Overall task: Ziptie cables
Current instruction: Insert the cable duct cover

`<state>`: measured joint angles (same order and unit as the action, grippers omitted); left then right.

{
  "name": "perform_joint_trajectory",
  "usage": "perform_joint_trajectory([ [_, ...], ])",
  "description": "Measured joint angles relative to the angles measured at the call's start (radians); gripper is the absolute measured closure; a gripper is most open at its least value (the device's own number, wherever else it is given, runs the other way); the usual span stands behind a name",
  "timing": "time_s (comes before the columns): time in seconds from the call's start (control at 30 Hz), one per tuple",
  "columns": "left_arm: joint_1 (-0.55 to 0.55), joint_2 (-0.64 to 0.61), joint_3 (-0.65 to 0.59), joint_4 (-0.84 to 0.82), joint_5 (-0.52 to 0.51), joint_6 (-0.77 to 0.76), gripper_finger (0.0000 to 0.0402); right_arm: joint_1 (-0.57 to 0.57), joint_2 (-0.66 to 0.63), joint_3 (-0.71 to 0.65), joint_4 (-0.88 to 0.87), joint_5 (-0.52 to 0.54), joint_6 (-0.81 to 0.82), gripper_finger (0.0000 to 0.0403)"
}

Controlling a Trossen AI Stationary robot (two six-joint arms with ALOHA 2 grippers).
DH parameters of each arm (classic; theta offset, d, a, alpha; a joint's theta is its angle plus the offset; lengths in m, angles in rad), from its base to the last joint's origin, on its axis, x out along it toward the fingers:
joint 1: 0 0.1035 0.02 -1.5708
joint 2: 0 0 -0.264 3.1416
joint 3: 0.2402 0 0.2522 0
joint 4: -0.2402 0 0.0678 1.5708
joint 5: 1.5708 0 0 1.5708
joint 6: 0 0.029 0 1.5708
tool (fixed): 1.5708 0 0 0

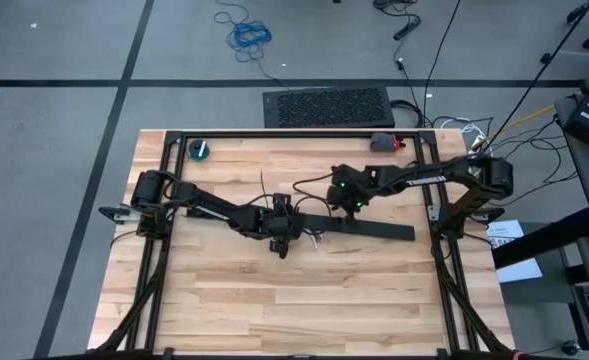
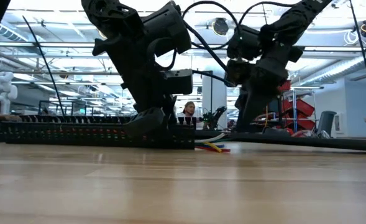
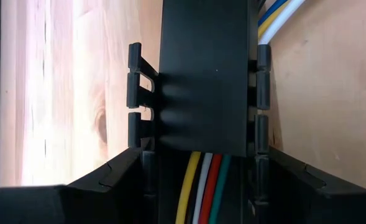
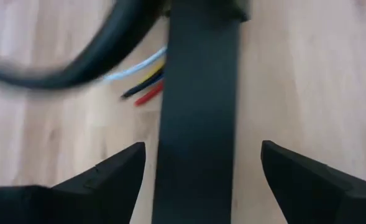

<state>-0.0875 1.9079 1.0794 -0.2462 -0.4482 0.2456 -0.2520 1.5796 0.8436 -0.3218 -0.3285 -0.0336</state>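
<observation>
A black slotted duct (image 3: 139, 93) lies on the wooden table, with the cables (image 3: 202, 186), yellow, white, red and green wires, running inside it. Their ends (image 2: 210, 147) poke out past the duct's end. A flat black cover strip (image 4: 200, 93) lies over part of the duct and reaches on toward the table's right (image 1: 374, 226). My left gripper (image 3: 202, 163) stands astride the duct at mid-table (image 1: 281, 238). My right gripper (image 4: 201, 152) is open, one finger on each side of the cover strip and apart from it (image 1: 352, 210). No ziptie shows plainly. My left gripper clasps the duct by its two slotted side walls (image 3: 146, 168), one finger outside each wall. The fingers come slanting down from above and lie across the duct. The duct rests flat on the table, the wires lying loose between the walls.
A black rail frame (image 1: 274, 134) borders the table. A small greenish roll (image 1: 201, 150) sits at the far left, and a grey and red item (image 1: 384, 142) at the far right. A black mat (image 1: 329, 106) lies beyond the far edge. A person (image 2: 187, 111) shows in the room behind.
</observation>
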Motion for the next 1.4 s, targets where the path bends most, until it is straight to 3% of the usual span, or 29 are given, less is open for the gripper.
perform_joint_trajectory([
  [0.23, 0.000, 0.000, 0.000, 0.000, -0.001, 0.000, 0.0153, 0.039, 0.053, 0.000, 0.064, 0.074, 0.033, 0.0093],
  [0.47, 0.000, 0.000, 0.000, 0.000, -0.002, -0.002, 0.0153, 0.041, 0.118, 0.002, 0.091, 0.051, 0.026, 0.0093],
  [0.77, -0.004, 0.000, 0.000, 0.002, -0.006, -0.004, 0.0153, 0.044, 0.067, 0.001, 0.090, 0.049, 0.027, 0.0093],
  [1.13, -0.004, 0.000, 0.000, 0.003, 0.000, -0.007, 0.0153, 0.045, 0.104, 0.000, 0.099, 0.046, 0.029, 0.0094],
  [1.27, -0.004, 0.000, 0.000, 0.003, 0.001, -0.007, 0.0153, 0.045, 0.105, 0.000, 0.106, 0.069, 0.039, 0.0117],
  [1.4, 0.000, -0.001, 0.000, 0.001, 0.012, -0.040, 0.0153, 0.042, 0.103, 0.000, 0.101, 0.064, 0.048, 0.0177],
])
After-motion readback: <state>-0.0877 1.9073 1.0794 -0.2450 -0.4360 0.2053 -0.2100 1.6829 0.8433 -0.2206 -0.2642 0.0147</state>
